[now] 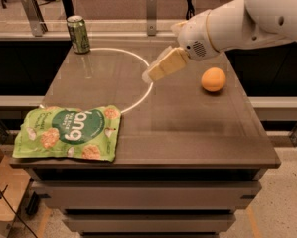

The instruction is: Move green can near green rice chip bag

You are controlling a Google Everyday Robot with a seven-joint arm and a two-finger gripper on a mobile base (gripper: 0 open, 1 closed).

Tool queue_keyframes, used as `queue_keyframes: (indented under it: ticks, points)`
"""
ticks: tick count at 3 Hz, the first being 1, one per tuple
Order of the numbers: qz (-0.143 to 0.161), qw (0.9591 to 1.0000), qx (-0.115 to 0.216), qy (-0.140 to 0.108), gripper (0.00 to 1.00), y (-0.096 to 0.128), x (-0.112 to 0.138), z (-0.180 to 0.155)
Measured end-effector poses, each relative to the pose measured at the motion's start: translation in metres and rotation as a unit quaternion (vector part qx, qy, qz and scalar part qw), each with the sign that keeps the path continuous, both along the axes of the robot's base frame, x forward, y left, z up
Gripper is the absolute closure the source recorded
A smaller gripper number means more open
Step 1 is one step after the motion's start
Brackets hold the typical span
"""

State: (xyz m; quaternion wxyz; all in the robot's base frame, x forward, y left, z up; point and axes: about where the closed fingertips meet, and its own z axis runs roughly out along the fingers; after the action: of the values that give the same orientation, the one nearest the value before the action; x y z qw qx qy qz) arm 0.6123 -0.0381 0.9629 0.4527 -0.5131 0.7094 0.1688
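Nothing of the job is done yet. The green can (78, 33) stands upright at the far left corner of the desk (187, 133), well apart from the green rice chip bag (68, 133), which lies flat at the near left corner. My hand (158, 68) hangs above the desk's middle, nearer the far edge, touching nothing. It is open. Reaching, gripping and carrying are all left to do.

One can (78, 33), one bag (68, 133), one orange (213, 79), one pincer (152, 74) over table (187, 128).
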Motion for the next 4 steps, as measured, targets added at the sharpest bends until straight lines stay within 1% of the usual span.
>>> queue_keyframes:
  ticks: [1, 2, 3, 4]
  points:
    - [-0.010, 0.9978, 0.065, 0.003, 0.00, 0.027, 0.035, -0.014]
    - [-0.015, 0.9975, 0.069, 0.001, 0.00, 0.028, 0.039, -0.016]
    - [-0.017, 0.9960, 0.088, 0.006, 0.00, 0.034, 0.042, -0.019]
    - [-0.003, 0.9920, 0.126, -0.005, 0.00, 0.068, 0.060, -0.016]
